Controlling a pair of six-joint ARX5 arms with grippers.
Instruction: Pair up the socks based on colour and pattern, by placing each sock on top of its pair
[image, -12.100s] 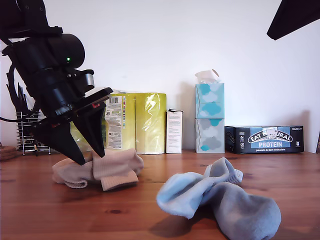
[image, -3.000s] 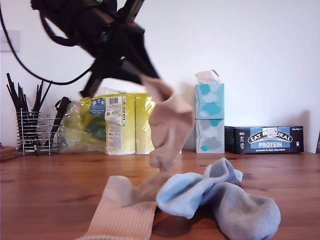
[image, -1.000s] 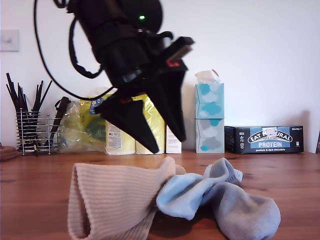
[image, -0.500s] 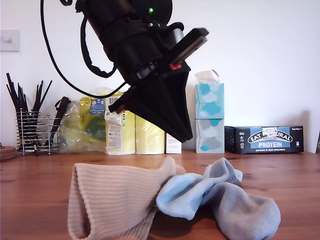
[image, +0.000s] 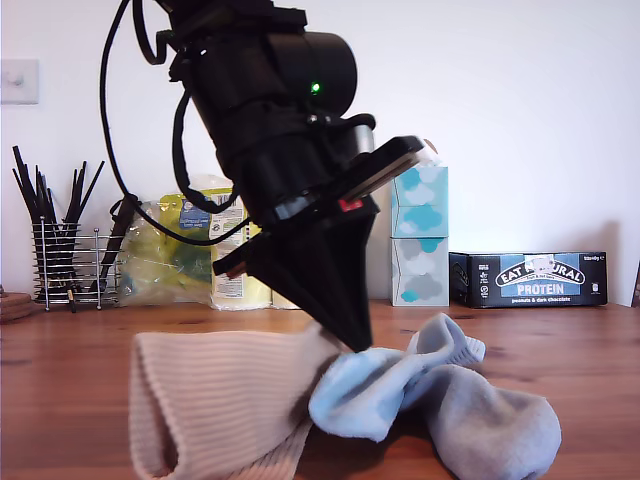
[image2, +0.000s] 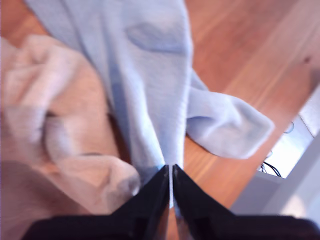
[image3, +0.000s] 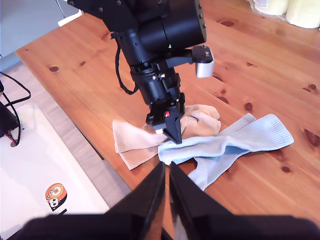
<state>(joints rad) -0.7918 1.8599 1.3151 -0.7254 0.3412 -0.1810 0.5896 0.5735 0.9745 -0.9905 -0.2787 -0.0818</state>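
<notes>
My first gripper (image: 352, 340) has dropped since half a second ago, when it hung clear above the pile; its tips now sit at centre frame in the exterior view, shut tight at a fold of a pale blue sock (image2: 150, 85). In the first wrist view the jaws meet with no cloth between them, the blue cloth lying beneath the tips. The blue socks (image: 440, 400) lie bunched at the lower right of the exterior view, touching the beige socks (image: 215, 400) heaped at lower left, all on the wooden desk (image: 60, 370). The beige heap has barely shifted. My second gripper (image3: 166, 200) hangs high above the desk edge, its jaws closed together on nothing.
</notes>
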